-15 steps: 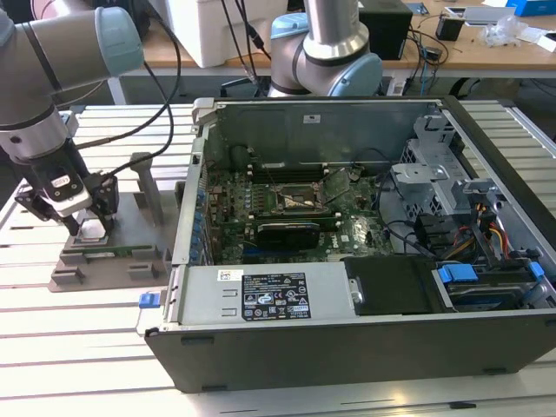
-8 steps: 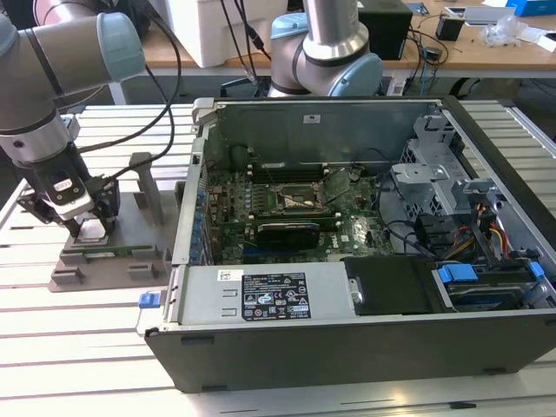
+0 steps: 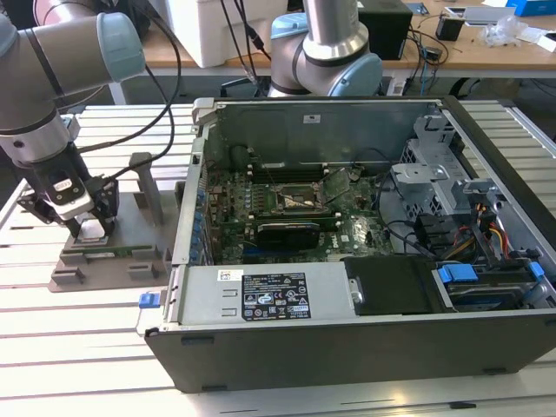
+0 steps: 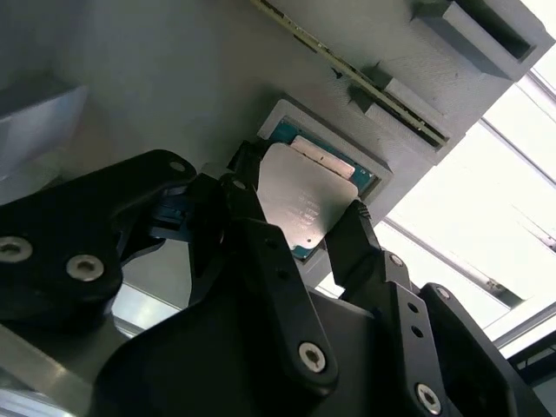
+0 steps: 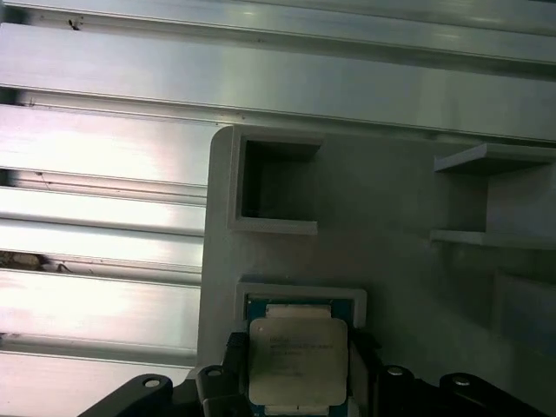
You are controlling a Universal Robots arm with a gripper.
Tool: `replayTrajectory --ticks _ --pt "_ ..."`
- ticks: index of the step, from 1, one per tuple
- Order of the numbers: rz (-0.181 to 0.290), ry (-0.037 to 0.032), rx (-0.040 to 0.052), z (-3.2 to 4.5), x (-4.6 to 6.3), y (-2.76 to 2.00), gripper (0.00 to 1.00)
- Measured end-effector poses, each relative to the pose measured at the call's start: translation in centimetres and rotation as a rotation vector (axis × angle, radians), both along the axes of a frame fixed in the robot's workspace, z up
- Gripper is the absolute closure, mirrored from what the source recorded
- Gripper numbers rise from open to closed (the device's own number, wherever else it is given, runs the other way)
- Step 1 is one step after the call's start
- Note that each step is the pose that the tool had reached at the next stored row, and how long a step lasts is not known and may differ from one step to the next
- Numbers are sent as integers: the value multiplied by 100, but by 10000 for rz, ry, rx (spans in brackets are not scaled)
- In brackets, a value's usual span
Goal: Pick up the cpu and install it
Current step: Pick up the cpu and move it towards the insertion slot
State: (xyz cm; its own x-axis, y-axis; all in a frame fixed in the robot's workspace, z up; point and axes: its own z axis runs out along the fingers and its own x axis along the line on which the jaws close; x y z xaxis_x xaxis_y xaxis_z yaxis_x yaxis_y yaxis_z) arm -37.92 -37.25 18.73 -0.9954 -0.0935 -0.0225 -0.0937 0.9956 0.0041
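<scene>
The end effector (image 4: pixel 300 208) grips the cpu (image 4: pixel 306 193) between its fingers, not yet lifted from the grey holder (image 5: pixel 391 191) beneath; installation remains undone.

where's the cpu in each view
exterior view: hidden under the gripper, on the holder at the exterior view's left.
second wrist view: cpu in the holder's square pocket, by the gripper.
first wrist view: cpu in the same pocket.
shared landmark: the grey holder.
</scene>
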Motion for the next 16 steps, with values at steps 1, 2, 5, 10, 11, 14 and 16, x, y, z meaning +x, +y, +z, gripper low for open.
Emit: replayTrajectory --ticks 1,2,5,10,11,14,16 --pt "0 0 0 0 0 0 45" --pt "0 0 1 -1 0 0 45" --pt "0 0 0 -2 0 0 45" --pt "1 -2 -3 103 1 0 45" --pt "1 -2 -2 140 1 0 45" --pt "1 -1 -3 239 0 0 45" --pt "0 -1 -2 304 0 0 45"
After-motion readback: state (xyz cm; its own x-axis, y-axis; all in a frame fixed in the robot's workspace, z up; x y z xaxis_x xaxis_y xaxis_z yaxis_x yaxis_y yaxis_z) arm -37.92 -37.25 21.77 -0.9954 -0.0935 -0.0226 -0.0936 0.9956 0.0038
